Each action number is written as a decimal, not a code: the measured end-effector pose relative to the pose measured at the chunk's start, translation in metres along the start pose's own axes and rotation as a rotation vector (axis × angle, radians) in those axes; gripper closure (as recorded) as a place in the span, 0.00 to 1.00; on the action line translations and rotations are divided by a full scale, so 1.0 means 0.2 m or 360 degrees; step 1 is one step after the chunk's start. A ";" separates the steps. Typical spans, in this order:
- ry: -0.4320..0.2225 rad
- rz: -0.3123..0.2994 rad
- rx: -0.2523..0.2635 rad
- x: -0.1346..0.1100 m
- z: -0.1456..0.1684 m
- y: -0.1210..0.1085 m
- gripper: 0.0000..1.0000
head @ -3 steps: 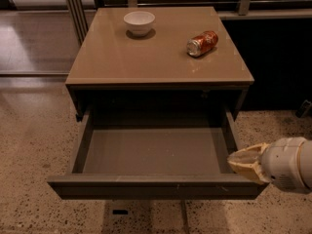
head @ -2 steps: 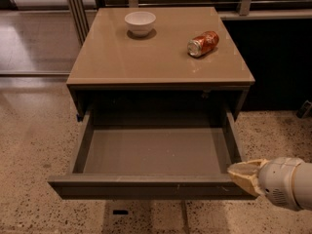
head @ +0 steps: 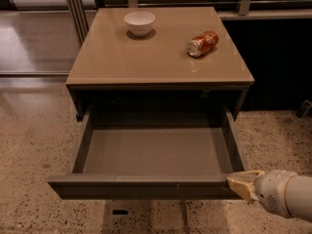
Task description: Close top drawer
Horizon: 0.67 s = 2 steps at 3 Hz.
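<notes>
The top drawer point(head: 146, 186) is pulled far out of the brown cabinet point(head: 161, 57). Its dark grey-brown front faces me and its shallow grey inside point(head: 156, 150) holds nothing. My gripper point(head: 242, 184) comes in from the lower right on a white arm. Its pale tip is at the right end of the drawer front, at the front corner.
A white bowl point(head: 139, 22) and an orange can lying on its side point(head: 203, 43) sit on the cabinet top. Speckled floor surrounds the cabinet. A dark wall and railing stand behind and to the right.
The gripper has moved almost straight down, from above the drawer's right side to the right end of the drawer front. The drawer has not moved.
</notes>
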<state>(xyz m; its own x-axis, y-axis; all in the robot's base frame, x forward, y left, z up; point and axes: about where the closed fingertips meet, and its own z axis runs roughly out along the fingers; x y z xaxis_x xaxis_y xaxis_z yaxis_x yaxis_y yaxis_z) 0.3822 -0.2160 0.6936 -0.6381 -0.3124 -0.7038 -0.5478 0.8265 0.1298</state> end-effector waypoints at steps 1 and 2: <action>0.0004 0.0018 0.0000 0.00 -0.01 0.00 1.00; 0.0017 0.0036 0.0008 0.01 0.00 -0.01 1.00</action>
<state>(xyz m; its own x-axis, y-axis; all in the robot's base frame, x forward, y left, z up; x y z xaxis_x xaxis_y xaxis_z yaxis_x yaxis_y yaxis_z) 0.3818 -0.2178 0.6923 -0.6560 -0.2989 -0.6931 -0.5306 0.8357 0.1418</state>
